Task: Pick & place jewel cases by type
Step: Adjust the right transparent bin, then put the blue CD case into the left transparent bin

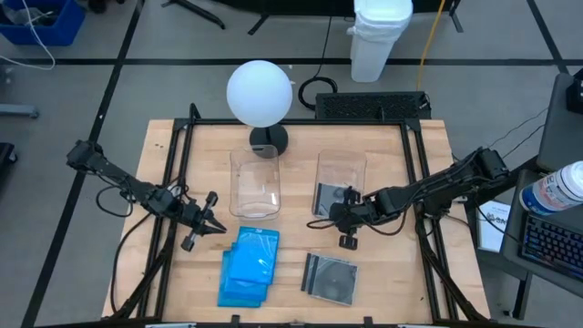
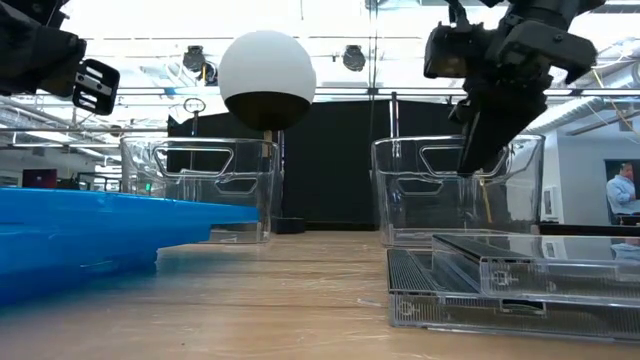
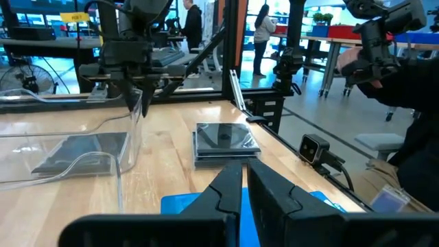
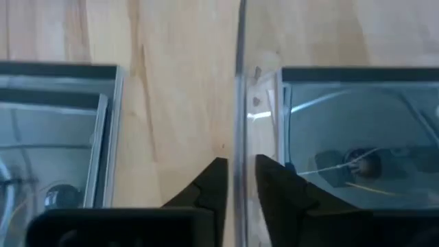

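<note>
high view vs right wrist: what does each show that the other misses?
Only the high view: the blue cases in front of the empty left tub, the left gripper beside them, and the white globe.
Only the right wrist view: the right gripper's fingers straddling the right tub's wall.
Both: a clear case inside the right tub and the clear stack outside it.

My two arms are matte black, built of slim tubular links joined by bulkier rounded joint housings. Thin black cables run loosely alongside the links of both. The left pincer (image 1: 213, 226) ends in two narrow, tapered black fingers with angular, wedge-shaped tips. The right pincer (image 1: 345, 221) carries matching black fingers beneath a blocky black wrist housing. No markings or screws can be made out.
</note>
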`<state>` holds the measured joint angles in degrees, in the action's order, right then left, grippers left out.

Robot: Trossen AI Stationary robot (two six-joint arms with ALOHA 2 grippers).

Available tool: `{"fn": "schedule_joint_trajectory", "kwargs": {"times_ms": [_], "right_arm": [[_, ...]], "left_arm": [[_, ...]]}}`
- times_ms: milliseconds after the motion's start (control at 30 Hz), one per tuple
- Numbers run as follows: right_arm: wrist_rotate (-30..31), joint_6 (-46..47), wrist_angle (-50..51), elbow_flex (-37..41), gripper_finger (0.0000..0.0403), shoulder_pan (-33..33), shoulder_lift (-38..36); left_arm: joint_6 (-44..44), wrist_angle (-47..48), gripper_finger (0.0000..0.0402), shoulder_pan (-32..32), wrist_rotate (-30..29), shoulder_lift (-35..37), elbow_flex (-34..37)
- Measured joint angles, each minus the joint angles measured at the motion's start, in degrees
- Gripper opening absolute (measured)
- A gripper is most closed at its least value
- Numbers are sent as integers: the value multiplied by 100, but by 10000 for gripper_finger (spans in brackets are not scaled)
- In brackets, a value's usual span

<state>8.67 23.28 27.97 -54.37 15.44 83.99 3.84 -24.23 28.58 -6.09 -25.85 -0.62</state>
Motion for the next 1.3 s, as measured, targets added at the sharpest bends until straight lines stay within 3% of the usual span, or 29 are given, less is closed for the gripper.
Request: {"fn": "schedule_joint_trajectory", "kwargs": {"times_ms": [233,433,533,667,733,933,1133,1300], "right_arm": [[347,-50,-253,0,144,-7,-176],[349,-288,-788,-2,165,-7,-704],[344,-404,-1495,-2,165,15,-1019],[302,-1265,-3203,-16,155,365,-1090],[151,-1760,-3748,-149,148,581,-849],[338,-3121,-3612,-1133,122,1124,532],[641,-3460,-3312,-2098,102,1120,1978],[1046,-4063,-3241,-2426,94,1057,2807]], "left_arm": [[142,0,33,0,-2,0,0],[140,2,33,0,-2,0,-2],[140,2,33,0,-2,0,-2],[115,9,33,0,-2,0,-2],[103,9,33,0,-2,0,-2],[98,9,33,0,-4,0,-2],[135,7,33,0,-4,-1,-2],[234,13,33,2,2,0,-2]]}}
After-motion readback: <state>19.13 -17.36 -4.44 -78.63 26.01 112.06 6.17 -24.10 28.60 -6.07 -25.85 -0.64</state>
